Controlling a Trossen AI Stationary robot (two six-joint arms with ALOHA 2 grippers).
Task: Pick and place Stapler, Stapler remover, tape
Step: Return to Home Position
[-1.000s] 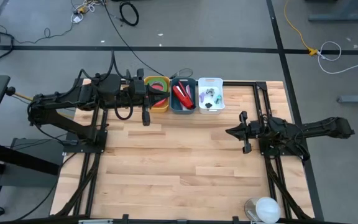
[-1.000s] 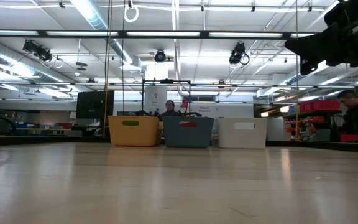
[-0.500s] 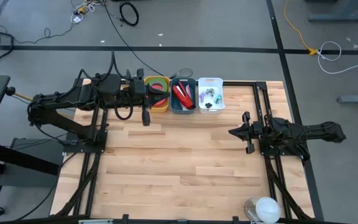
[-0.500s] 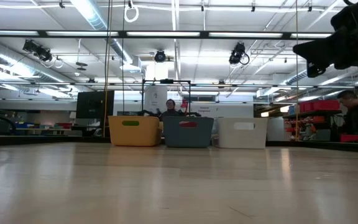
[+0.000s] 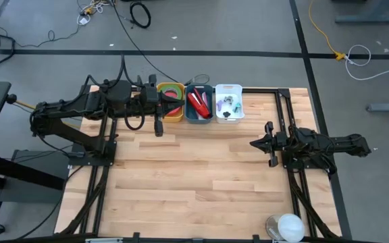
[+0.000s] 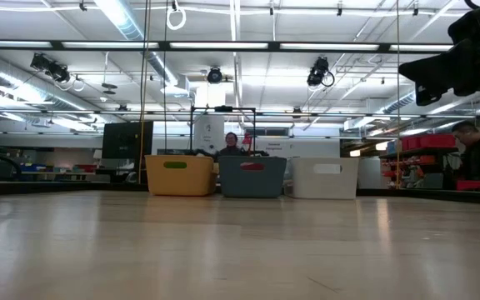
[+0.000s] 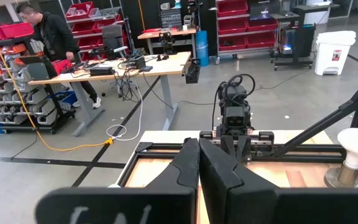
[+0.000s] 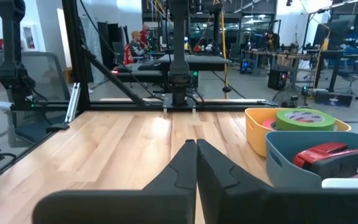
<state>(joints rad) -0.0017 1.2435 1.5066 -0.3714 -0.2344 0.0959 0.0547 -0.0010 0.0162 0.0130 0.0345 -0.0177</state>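
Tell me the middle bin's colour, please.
The middle bin is dark blue, clearest in the high view.

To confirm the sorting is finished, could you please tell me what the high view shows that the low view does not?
Only the high view looks into the bins: tape rolls in the yellow bin, red staplers in the dark blue bin, staple removers in the white bin, plus the left arm beside the yellow bin. Only the low view shows the room behind, with two people. Both show the three bins in a row on the table, and the right arm, its tool over the table's right side.
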